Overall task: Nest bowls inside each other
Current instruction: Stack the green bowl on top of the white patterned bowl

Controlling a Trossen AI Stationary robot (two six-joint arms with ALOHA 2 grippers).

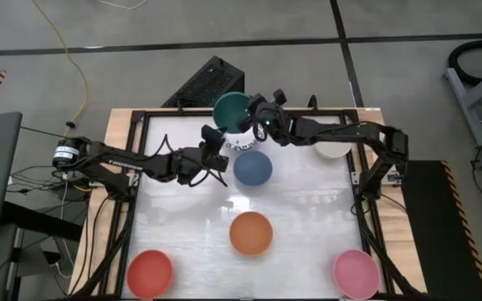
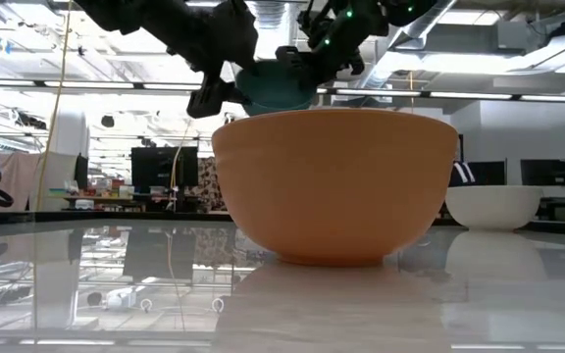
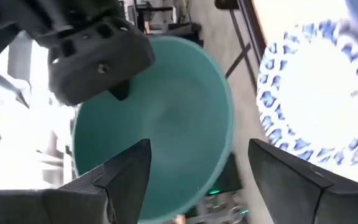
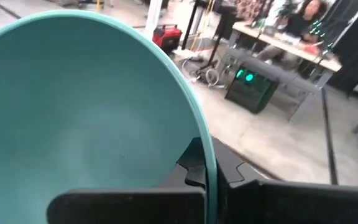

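The right tool [image 1: 256, 118] is clenched on the rim of the teal bowl [image 1: 232, 110], holding it tilted in the air at the far side of the desk [image 1: 308, 234], just above a white bowl with a blue-patterned rim [image 1: 238, 144]. The left tool [image 1: 216, 142] sits beside that patterned bowl with its fingers [image 3: 126, 177] spread and grasping nothing. The blue bowl [image 1: 253, 168] rests just near them, the cream bowl [image 1: 331, 150] under the right arm, the orange bowl [image 1: 250, 233] mid-desk, and the red bowl [image 1: 150, 272] and pink bowl [image 1: 356, 272] at the near corners.
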